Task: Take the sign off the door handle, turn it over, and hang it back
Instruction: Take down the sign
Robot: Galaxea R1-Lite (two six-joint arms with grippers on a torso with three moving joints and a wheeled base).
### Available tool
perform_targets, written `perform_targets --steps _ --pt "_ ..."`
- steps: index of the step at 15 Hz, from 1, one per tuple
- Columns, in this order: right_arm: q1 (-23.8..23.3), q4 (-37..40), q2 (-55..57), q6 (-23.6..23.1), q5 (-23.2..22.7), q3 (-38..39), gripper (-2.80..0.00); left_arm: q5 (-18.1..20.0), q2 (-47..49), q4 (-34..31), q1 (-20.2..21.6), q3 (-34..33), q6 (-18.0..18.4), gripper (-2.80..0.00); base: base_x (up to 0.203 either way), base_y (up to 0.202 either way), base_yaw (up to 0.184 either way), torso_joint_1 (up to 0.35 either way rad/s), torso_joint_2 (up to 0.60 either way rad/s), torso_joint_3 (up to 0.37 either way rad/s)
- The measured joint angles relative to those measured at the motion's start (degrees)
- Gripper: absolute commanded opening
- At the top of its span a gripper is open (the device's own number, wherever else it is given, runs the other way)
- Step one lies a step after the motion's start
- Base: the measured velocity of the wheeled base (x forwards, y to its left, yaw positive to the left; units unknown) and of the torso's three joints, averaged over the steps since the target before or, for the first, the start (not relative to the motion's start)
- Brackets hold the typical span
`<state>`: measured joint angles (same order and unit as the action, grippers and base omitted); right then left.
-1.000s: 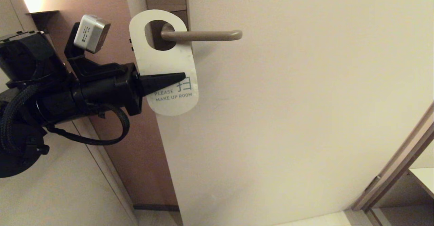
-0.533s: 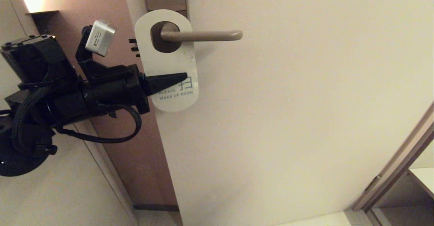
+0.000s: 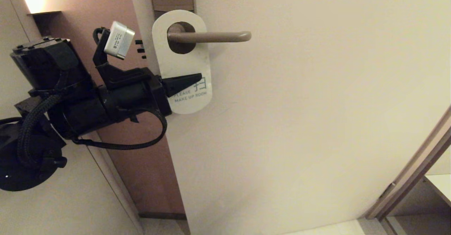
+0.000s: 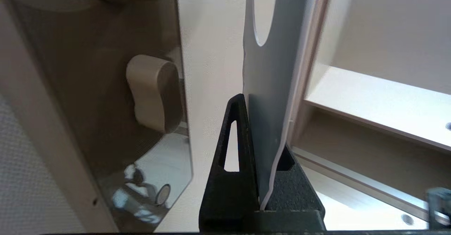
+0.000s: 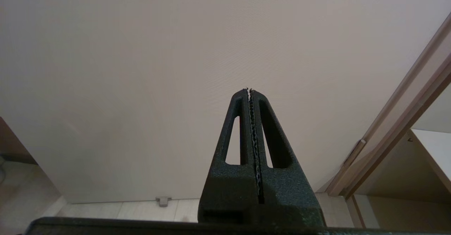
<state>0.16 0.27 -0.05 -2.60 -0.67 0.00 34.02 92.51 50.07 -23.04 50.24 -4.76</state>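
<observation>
with our left gripper clamped on the sign, we slide its hole along the door handle toward the rounded end; right gripper closed, empty.

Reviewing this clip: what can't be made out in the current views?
- Sign, back face: turned to the door in the head view; its plain grey side in the left wrist view shows no wording.
- Left gripper, far finger: behind the sign in the head view.
- Door handle: cut off by the left wrist view's edge.
- Right gripper: outside the head view; shut, facing bare door.
</observation>
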Motion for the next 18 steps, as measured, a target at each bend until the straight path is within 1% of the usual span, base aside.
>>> perform_targets --steps 5,8,9,11,15,16,18 --pt "0.0 0.0 0.0 0.0 0.0 0.0 -2.8 -6.8 -0.2 -0.9 -1.4 -0.1 2.5 -2.8 0.0 0.0 0.0 0.0 0.0 0.0" --pt "0.0 0.0 0.0 0.0 0.0 0.0 -2.8 -12.5 0.0 -1.1 -2.5 -0.1 4.5 -2.8 0.0 0.0 0.0 0.0 0.0 0.0" --pt "0.0 0.0 0.0 0.0 0.0 0.0 -2.8 -14.4 0.1 -1.1 -3.0 -0.1 4.7 -2.8 0.0 0.0 0.0 0.0 0.0 0.0" --pt "0.0 0.0 0.0 0.0 0.0 0.0 -2.8 -17.0 0.2 -1.1 -4.2 -0.1 4.9 -2.8 0.0 0.0 0.0 0.0 0.0 0.0" --pt "0.0 0.0 0.0 0.0 0.0 0.0 -2.8 -24.0 0.3 -1.0 -8.3 0.0 4.9 -2.8 0.0 0.0 0.0 0.0 0.0 0.0" --pt "0.0 0.0 0.0 0.0 0.0 0.0 -2.8 -25.4 0.2 -1.0 -9.1 0.0 4.9 -2.8 0.0 0.0 0.0 0.0 0.0 0.0" --pt "0.0 0.0 0.0 0.0 0.0 0.0 -2.8 -26.5 0.2 -1.0 -10.2 0.0 5.0 -2.8 0.0 0.0 0.0 0.0 0.0 0.0"
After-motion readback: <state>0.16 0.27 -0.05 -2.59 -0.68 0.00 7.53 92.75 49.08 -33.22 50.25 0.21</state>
